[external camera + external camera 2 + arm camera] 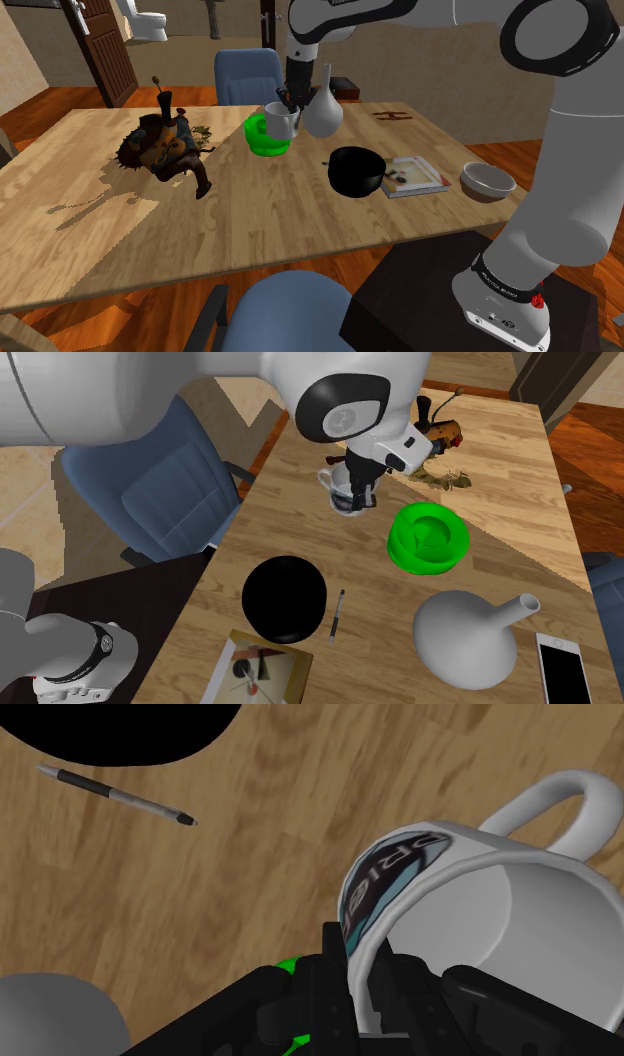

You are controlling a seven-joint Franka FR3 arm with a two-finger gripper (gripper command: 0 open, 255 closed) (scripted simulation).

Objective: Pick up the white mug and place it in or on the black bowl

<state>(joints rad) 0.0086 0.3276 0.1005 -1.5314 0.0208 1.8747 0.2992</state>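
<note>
Mug (279,121) was clasped by its rim in the gripper (288,102), upper centre of the shoulder view (seemingly clear of the table (250,215)); carrying it lower right over the bowl (355,172) was judged next.

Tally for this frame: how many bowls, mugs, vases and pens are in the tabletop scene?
Bowls: 3 (glossy black bowl, bright green bowl, pale grey bowl)
Mugs: 1 (white mug with a printed band)
Vases: 1 (white round-bellied vase)
Pens: 1 (slim grey-and-black pen)
Total: 6
</note>
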